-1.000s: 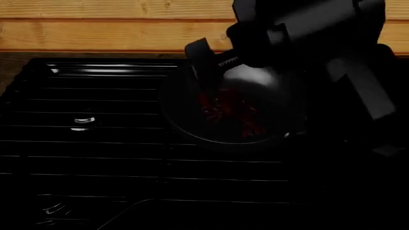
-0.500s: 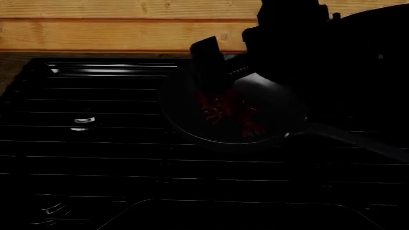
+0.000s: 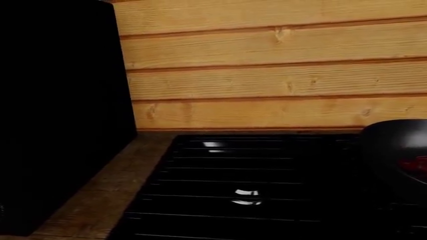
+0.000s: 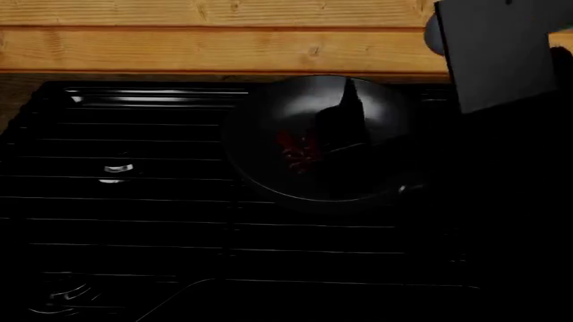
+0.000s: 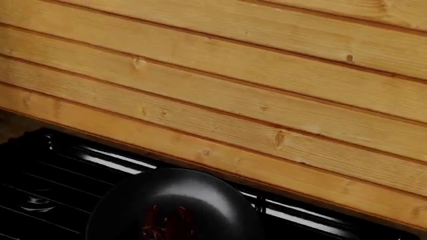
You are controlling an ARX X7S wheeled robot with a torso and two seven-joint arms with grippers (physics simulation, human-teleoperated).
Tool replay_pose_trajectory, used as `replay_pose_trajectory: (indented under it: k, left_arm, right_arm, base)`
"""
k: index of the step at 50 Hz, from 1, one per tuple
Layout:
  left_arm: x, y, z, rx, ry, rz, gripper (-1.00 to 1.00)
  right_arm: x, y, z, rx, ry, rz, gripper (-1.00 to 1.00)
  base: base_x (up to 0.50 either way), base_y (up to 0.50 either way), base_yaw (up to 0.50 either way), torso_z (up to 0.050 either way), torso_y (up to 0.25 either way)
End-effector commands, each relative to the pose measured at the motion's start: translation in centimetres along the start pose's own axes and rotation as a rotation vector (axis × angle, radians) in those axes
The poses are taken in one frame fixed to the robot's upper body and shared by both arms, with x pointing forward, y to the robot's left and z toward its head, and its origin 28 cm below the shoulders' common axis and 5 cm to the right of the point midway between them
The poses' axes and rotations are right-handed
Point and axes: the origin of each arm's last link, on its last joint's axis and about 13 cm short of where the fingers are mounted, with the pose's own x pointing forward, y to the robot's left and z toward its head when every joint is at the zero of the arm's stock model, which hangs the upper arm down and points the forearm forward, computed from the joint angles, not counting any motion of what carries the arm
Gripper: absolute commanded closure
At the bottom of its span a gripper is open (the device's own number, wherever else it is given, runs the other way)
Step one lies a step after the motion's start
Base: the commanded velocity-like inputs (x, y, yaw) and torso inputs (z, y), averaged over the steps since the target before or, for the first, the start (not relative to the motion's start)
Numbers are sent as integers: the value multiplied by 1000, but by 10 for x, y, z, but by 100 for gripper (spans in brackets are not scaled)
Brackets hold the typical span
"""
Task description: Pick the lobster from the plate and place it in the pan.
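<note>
The glossy black pan (image 4: 376, 107) sits on the dark stove grate, right of centre in the head view. The dark red lobster (image 4: 296, 153) lies inside it, partly hidden behind my dark right gripper. A grey part of my right arm (image 4: 492, 54) hangs above and to the right of the pan; its fingers show as a dark shape over the pan. The right wrist view looks down on the pan (image 5: 193, 192) with the lobster (image 5: 167, 222) in it. The left wrist view catches the pan's edge (image 3: 390, 145) and a bit of red lobster (image 3: 415, 164). The plate and my left gripper are out of view.
A black stove grate (image 4: 134, 201) covers the counter in front of a wooden plank wall (image 4: 179, 43). In the left wrist view a tall black block (image 3: 60, 100) stands on a wooden counter strip (image 3: 93, 200) beside the grate.
My right arm has lifted out of the pan and moved to the right. The lobster stays lying in the pan.
</note>
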Motion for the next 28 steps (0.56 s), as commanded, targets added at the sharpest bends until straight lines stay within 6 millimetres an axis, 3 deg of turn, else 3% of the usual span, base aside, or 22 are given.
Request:
replay_pose_trajectory:
  k: [1, 10, 28]
  left_arm:
    - [2, 3, 3, -59, -30, 12, -100]
    - [0, 6, 1, -53, -34, 23, -100]
    - [-1, 8, -3, -56, -26, 29, -100]
  right_arm:
    - [-40, 13, -24, 43, -83, -56, -100]
    - [-54, 18, -62, 76, -100, -168, -100]
    - [-72, 30, -97, 85, -147, -222, -100]
  base:
    - [0, 0, 0, 0, 0]
    - [0, 0, 0, 0, 0]
    - [0, 0, 0, 0, 0]
